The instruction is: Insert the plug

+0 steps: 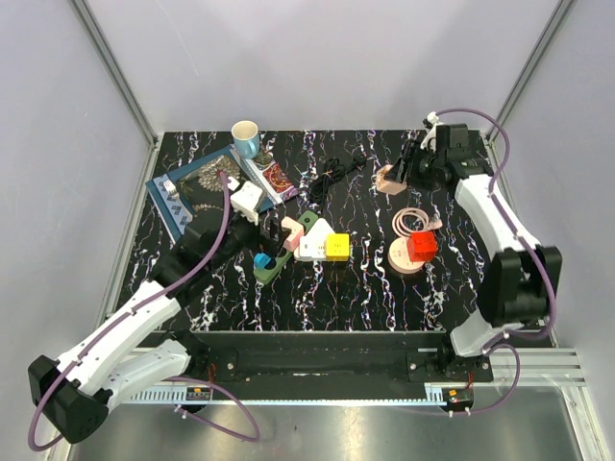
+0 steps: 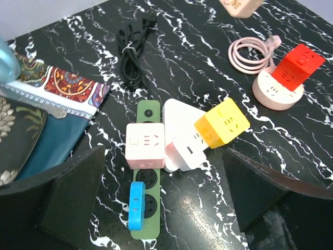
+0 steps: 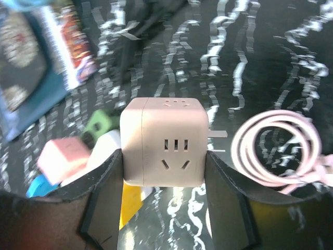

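My right gripper [image 1: 402, 175] is shut on a beige cube plug [image 1: 388, 181] and holds it above the back right of the table. In the right wrist view the cube [image 3: 165, 130] sits between both fingers [image 3: 106, 177], its metal prongs [image 3: 217, 134] pointing right. A green power strip [image 1: 279, 254] lies mid-table with a blue plug [image 1: 261, 261] and a pink cube [image 1: 291, 233] on it. In the left wrist view the strip [image 2: 148, 219] shows open sockets beside the blue plug [image 2: 137, 204]. My left gripper [image 2: 171, 208] is open and empty, just above the strip's near end.
A white triangular strip [image 1: 312, 245] with a yellow cube [image 1: 337, 247] lies beside the green one. A red cube [image 1: 421, 247] sits on a round base, with a pink cable coil [image 1: 413, 223] behind. A black cable [image 1: 332, 173], a cup [image 1: 246, 137] and a patterned cloth [image 1: 192, 192] lie at the back.
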Robot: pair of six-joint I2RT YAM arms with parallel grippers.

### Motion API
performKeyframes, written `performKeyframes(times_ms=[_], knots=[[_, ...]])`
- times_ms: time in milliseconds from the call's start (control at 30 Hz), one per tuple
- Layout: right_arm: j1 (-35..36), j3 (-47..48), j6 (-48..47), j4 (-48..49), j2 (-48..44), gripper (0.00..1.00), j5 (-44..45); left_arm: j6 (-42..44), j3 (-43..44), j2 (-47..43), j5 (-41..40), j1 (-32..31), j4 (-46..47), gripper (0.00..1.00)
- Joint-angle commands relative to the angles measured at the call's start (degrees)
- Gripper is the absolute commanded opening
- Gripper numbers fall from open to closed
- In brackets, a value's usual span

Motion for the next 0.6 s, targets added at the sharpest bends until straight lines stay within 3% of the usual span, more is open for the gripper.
performKeyframes(times_ms=[0, 200, 433, 567], knots=[[2.72, -4.73, 0.05, 7.0, -10.59, 0.1, -12.68, 2.72, 4.76, 2.22, 6.17, 0.28, 4.75, 0.99], [12.82, -17.71, 0.4, 18.31, -23.52, 0.1, -12.1, -10.88, 10.82, 6.88, 6.78, 0.19, 6.07, 0.99], [21.88, -30.57, 2.51, 34.78, -32.85, 0.06, -7.69, -41.35, 14.88, 11.28, 2.57, -0.33, 6.59, 0.99], [24.34, -33.83, 3.22, 40.05, -35.58, 0.06, -6.12, -44.83, 15.58, 13.21, -2.34, -6.02, 7.12, 0.99]])
